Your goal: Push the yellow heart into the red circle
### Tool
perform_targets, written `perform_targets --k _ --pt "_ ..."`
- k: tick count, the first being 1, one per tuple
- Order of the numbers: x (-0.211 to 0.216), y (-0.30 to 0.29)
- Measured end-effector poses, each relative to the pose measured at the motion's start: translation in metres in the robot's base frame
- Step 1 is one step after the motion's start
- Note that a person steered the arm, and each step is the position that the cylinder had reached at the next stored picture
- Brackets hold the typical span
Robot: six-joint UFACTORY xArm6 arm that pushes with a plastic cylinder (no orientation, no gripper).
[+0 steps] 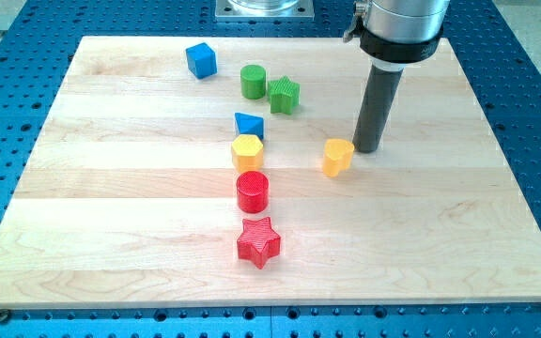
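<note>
Camera view: yellow heart (338, 157) is sitting right of centre on the wooden board (111, 235), well apart from the red circle (253, 192) lying lower left of it; my tip (367, 149) is resting just beside the heart's upper right edge, seemingly touching it or nearly so; being a bare rod, it is clamping nothing. Judging by looks, the heart is light, rigid and quick to slide or spin; pushing squarely through its middle from the right is looking safest.
</note>
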State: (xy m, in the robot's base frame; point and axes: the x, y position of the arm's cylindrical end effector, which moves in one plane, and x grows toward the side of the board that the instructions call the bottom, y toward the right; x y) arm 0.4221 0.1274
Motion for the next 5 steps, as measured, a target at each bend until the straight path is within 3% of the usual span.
perform_targets --k 2,3,4,5 --pt "-0.012 -0.012" --pt "-0.001 0.034" --pt "0.016 0.011" --pt "0.022 -0.067"
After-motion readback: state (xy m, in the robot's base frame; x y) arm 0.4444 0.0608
